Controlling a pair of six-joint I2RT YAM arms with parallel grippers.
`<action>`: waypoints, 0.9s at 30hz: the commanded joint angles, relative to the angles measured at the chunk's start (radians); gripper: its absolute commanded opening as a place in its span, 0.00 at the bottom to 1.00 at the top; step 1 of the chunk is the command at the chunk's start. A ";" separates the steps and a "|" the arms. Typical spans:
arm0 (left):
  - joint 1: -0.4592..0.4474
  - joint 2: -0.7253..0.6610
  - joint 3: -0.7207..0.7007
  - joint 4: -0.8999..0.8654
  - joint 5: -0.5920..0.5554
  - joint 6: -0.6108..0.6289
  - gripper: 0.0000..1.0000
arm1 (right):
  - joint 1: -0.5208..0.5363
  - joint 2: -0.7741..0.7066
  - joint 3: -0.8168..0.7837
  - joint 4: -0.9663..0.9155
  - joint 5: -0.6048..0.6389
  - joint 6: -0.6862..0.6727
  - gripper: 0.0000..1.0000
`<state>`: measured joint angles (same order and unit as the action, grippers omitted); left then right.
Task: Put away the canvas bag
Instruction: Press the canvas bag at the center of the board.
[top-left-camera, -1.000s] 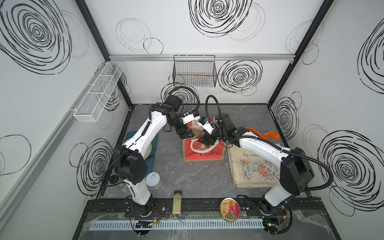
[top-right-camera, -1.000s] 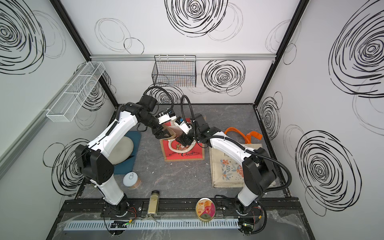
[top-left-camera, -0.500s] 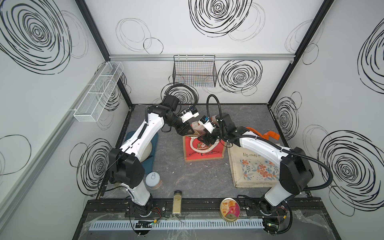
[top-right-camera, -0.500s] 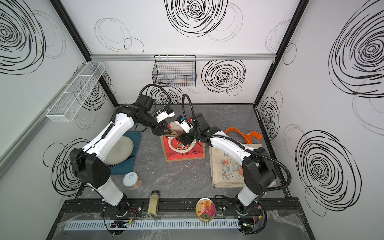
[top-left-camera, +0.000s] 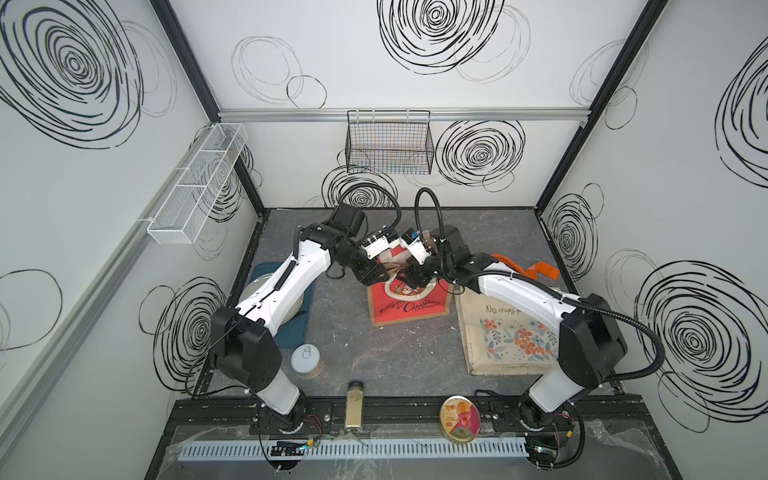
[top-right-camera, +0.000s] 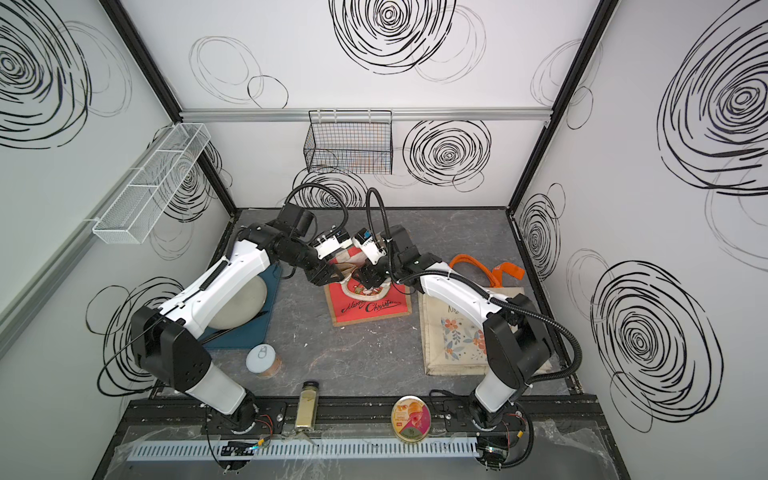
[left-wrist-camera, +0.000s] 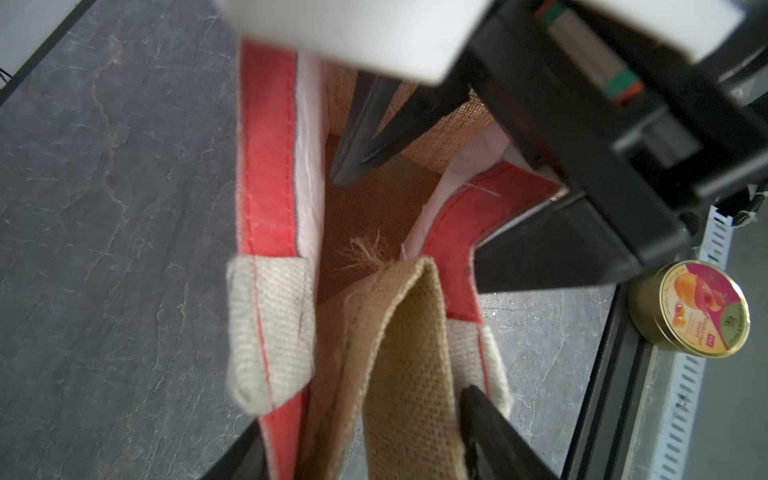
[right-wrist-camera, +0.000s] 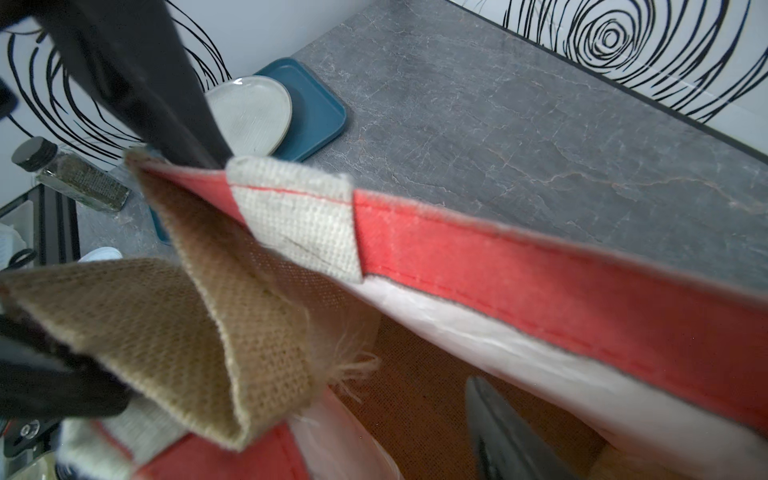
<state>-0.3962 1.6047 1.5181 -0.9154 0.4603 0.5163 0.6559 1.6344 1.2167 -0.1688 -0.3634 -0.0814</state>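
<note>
You have a dark grey, stone-look worktop (top-left-camera: 374, 361) between white walls (top-left-camera: 291, 166) drawn with black swirls; a black wire basket (top-left-camera: 388, 145) hangs on the back wall. The floral canvas bag (top-left-camera: 507, 345) lies flat along the right edge of the worktop. Both pincers are at the raised mouth of the red Christmas bag (top-left-camera: 409, 307), in the middle toward the back edge. The right pincer (top-left-camera: 411, 277) is open, with one finger (left-wrist-camera: 361, 137) inside the bag and the other outside its red wall. The left pincer (top-left-camera: 381, 275) has its fingers apart around the burlap end, touching it; whether it clamps, I cannot tell
</note>
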 joint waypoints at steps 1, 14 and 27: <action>-0.011 -0.022 -0.012 -0.024 0.009 -0.009 0.69 | -0.006 0.023 0.041 0.060 0.036 0.078 0.69; 0.028 -0.012 0.026 -0.024 0.201 -0.037 0.76 | -0.001 0.042 0.040 0.051 0.036 0.094 0.57; -0.056 -0.023 -0.120 0.178 -0.215 -0.107 0.52 | -0.007 -0.008 -0.015 0.127 -0.085 0.125 0.54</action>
<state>-0.4397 1.6001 1.4193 -0.8150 0.3252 0.4274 0.6567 1.6627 1.2213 -0.1097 -0.3931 0.0223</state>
